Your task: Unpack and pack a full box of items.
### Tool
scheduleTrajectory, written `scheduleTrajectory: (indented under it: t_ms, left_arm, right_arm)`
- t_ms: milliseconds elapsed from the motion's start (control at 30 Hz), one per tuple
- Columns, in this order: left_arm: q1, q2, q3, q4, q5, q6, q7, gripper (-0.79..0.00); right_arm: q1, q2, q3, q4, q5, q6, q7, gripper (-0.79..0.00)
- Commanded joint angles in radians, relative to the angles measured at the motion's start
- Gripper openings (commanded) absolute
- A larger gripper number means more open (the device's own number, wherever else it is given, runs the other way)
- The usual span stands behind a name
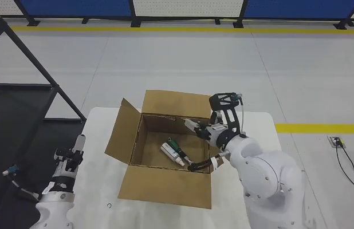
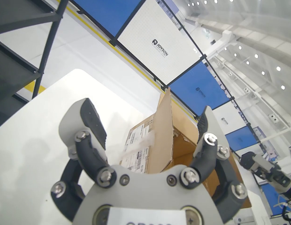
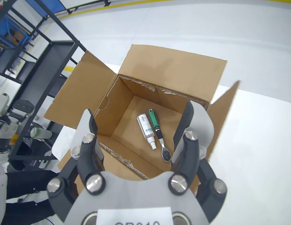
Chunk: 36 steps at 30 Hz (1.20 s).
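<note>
White table (image 1: 102, 172) holds labelled box (image 2: 160, 129); left fingers (image 2: 92, 120) and right fingers (image 3: 85, 127) gape empty.

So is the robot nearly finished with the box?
Done: the box is open. In hand: nothing; the right gripper hangs open above it, and the left gripper is open, off to the side. To do: the spray bottle and ratchet lie inside, flaps not yet closed.

Industrial hall, floor line (image 1: 165, 28), partition panels (image 1: 74, 7)
</note>
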<state>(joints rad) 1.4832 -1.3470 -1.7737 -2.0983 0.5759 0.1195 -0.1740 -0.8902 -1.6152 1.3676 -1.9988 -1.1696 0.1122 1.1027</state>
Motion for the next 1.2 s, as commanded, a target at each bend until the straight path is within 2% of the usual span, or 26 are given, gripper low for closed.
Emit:
scheduleTrajectory:
  t_ms: [0,33,67,100,133,200,267,433,567,833,1167]
  left_arm:
    - [-0.021,0.001,0.019,0.014,0.022,-0.001,-0.002,0.0]
    - [-0.03,0.001,0.025,0.019,0.037,0.007,0.011,-0.08]
    - [-0.038,0.0,0.032,0.026,0.044,0.023,0.027,-0.446]
    - [-0.045,-0.002,0.038,0.031,0.041,0.051,0.038,-0.582]
    - [-0.054,-0.003,0.042,0.036,0.038,0.084,0.05,-0.785]
    - [-0.069,-0.004,0.049,0.047,0.052,0.135,0.053,-0.785]
    - [-0.077,-0.004,0.064,0.059,0.086,0.155,0.065,-0.785]
    - [-0.075,0.0,0.098,0.082,0.177,0.146,0.038,-0.785]
    - [-0.057,0.004,0.121,0.071,0.206,0.086,0.011,-0.785]
    - [-0.03,0.007,0.167,0.055,0.272,0.038,-0.016,-0.785]
    - [-0.016,0.008,0.249,0.002,0.325,-0.005,-0.052,-0.785]
  right_arm:
    - [-0.019,0.004,0.038,-0.016,0.016,0.006,0.002,-0.554]
    - [-0.027,0.007,0.052,-0.022,0.023,0.008,0.002,-0.566]
    - [-0.035,0.009,0.066,-0.025,0.026,0.013,0.001,-0.585]
    - [-0.041,0.01,0.079,-0.026,0.038,0.016,0.001,-0.603]
    - [-0.045,0.012,0.092,-0.025,0.045,0.018,0.0,-0.65]
    - [-0.051,0.016,0.115,-0.02,0.06,0.026,-0.004,-0.693]
    - [-0.05,0.019,0.133,-0.011,0.079,0.032,-0.007,-0.785]
    - [-0.037,0.028,0.167,0.01,0.116,0.043,-0.012,-0.785]
    - [-0.036,0.035,0.173,0.021,0.11,0.056,-0.005,-0.785]
    - [0.02,0.051,0.143,0.129,0.027,0.074,0.127,-0.785]
    - [0.052,0.058,0.077,0.219,0.107,0.007,0.125,-0.785]
